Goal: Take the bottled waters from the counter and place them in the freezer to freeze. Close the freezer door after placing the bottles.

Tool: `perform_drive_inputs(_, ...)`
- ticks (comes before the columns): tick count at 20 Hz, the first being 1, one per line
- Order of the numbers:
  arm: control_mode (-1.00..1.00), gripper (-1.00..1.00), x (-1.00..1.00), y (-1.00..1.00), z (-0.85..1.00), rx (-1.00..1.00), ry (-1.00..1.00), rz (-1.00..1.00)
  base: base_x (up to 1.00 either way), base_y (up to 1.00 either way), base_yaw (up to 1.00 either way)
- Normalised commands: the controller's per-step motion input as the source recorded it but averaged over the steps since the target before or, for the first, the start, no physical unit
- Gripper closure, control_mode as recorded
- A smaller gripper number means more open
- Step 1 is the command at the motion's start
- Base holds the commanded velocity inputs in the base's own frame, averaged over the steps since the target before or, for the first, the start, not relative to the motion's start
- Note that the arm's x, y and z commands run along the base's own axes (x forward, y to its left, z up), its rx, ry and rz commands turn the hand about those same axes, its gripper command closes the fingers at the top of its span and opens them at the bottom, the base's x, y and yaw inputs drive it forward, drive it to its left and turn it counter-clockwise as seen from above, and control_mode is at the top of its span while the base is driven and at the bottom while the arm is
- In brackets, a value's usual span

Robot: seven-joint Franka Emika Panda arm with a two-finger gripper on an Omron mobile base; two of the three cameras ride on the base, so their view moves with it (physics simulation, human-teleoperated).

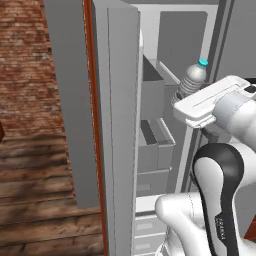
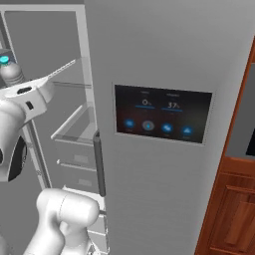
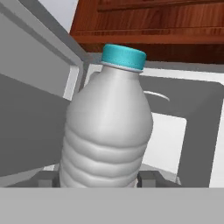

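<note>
A bottled water (image 1: 193, 79), clear ribbed plastic with a blue cap, stands upright between the fingers of my gripper (image 1: 180, 96), which is shut on its lower body. The hand view shows the bottled water (image 3: 107, 131) close up, a dark fingertip (image 3: 148, 178) on each side of its base. I hold it in the mouth of the open freezer (image 1: 172, 45), level with the upper shelves. The freezer door (image 1: 122, 125) stands open on the left, edge-on. From the right, the bottled water (image 2: 11, 73) sits before the freezer (image 2: 69, 114) shelves. The counter is out of view.
Grey bins (image 1: 152, 145) line the inner side of the open door, close left of my hand. The fridge's wider door with its dark display panel (image 2: 163, 114) is shut on the right. Reddish wood cabinets (image 2: 234, 209) stand beyond it; brick wall (image 1: 25, 65) and wood floor (image 1: 40, 200) lie left.
</note>
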Motion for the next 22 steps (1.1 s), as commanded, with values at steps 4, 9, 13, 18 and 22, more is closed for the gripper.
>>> perform_drive_inputs(4, -1.0, 1.0, 0.33, 0.0, -0.03, 0.26, 0.0, 0.0, 0.0, 0.0, 0.0)
perform_drive_inputs(9, -1.0, 1.0, 0.45, 0.0, 0.0, 0.04, 0.02, -0.04, 0.0, 0.0, 0.0)
perform_drive_inputs(13, -1.0, 1.0, 0.44, -0.04, 0.0, -0.03, 0.02, -0.04, 0.0, 0.0, 0.0)
perform_drive_inputs(18, -1.0, 1.0, 0.25, -0.06, -0.01, -0.16, 0.0, -0.02, 0.0, 0.0, 0.0)
perform_drive_inputs(22, -1.0, 1.0, 0.09, -0.01, 0.0, -0.02, 0.02, 0.0, 0.0, 0.0, 0.0)
